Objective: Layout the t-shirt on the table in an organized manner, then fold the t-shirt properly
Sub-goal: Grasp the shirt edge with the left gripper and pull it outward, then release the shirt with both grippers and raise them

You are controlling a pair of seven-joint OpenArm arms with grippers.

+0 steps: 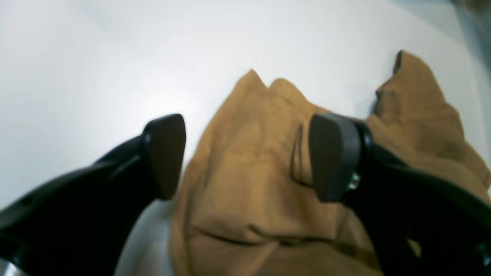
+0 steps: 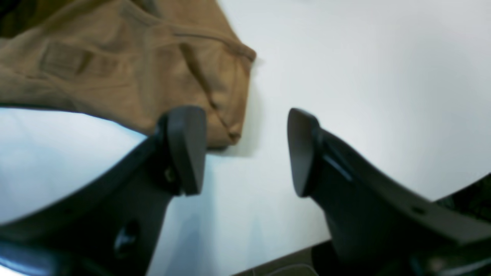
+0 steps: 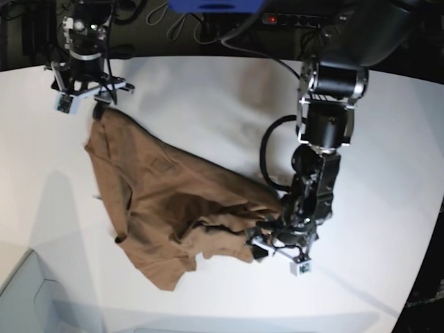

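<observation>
T-shirt [image 3: 173,208] lies crumpled on table [image 3: 208,97], both tools spread, empty.

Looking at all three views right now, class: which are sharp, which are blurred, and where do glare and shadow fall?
Left wrist view: soft focus, glare patch on the smooth white table, tan-brown cotton t-shirt fuzzy. Right wrist view: blurred, shirt hem casting a soft shadow. Base view: sharpest, the table's edges curved, faint arm shadows on the table.

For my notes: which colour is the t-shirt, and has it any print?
The t-shirt is plain tan-brown, with no print visible; the base view shows it best.
</observation>
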